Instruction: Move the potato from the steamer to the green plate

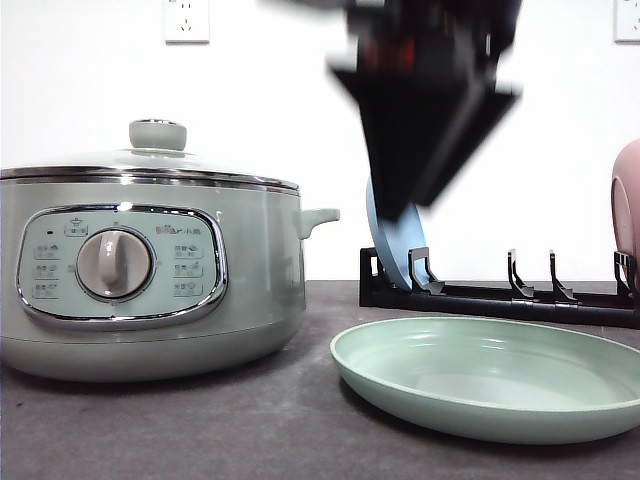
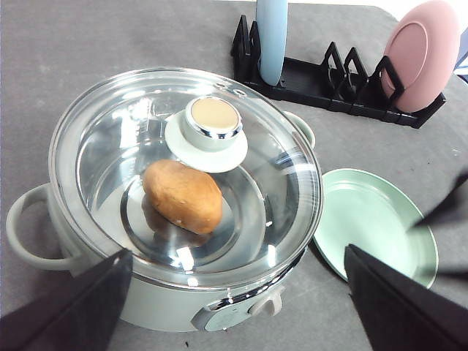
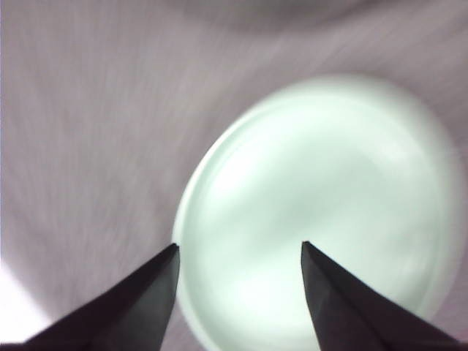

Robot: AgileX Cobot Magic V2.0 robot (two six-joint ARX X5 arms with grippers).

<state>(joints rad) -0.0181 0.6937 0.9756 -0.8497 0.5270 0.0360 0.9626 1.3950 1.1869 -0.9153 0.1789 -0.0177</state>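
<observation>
Front view: the steamer, sage-green with chrome rim and round dial, stands on the dark matte worktop with its glass lid seated; the green plate, shallow, plain and bare, lies just beside it. A blurred dark tool hangs above the plate, state indistinct here. Behind, a black rack holds a blue plate. Left wrist view: the potato, lumpy orange-brown, smooth-skinned, rests inside the steamer under the lid's green knob; left tool fingers spread wide, holding nothing. A pink plate stands in the rack. Right wrist view: right tool fingers apart, empty, over the plate. Judgement: nothing transferred; lid removal, grasp and placement all remain.
</observation>
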